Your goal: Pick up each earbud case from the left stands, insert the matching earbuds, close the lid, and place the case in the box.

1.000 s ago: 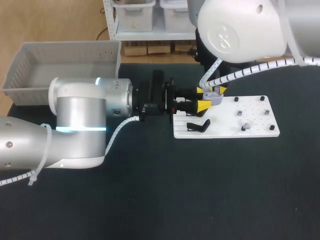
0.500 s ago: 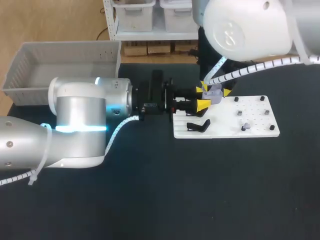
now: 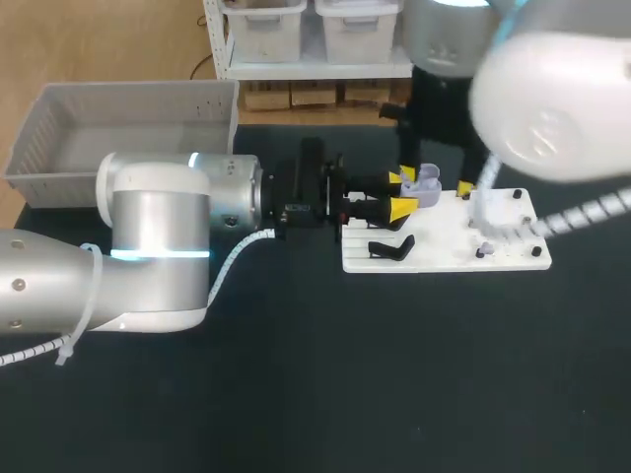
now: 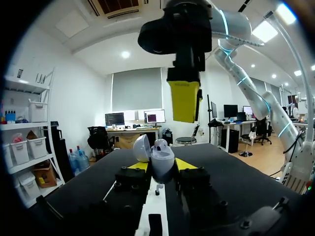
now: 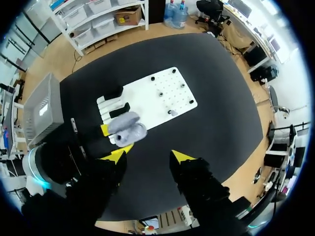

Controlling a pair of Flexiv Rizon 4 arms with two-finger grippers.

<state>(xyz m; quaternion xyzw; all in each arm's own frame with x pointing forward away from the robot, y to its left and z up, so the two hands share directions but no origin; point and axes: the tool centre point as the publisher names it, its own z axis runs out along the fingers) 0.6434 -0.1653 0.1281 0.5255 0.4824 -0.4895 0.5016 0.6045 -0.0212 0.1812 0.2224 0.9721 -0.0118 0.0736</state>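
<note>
Lavender earbud case (image 3: pixel 426 180), lid open, clamped in the left gripper (image 3: pixel 403 192) over a white pegboard (image 3: pixel 449 246) on a black table (image 3: pixel 394 374).

The pegboard lies flat right of the table's middle, with a black stand (image 3: pixel 391 249) on its slotted left end, just beside the held case. An earbud can be seen inside the case. The right gripper (image 5: pixel 147 156) hangs high above the board, fingers spread wide with nothing between them. A grey plastic bin (image 3: pixel 59 118) stands at the table's far left corner, well apart from the case.
</note>
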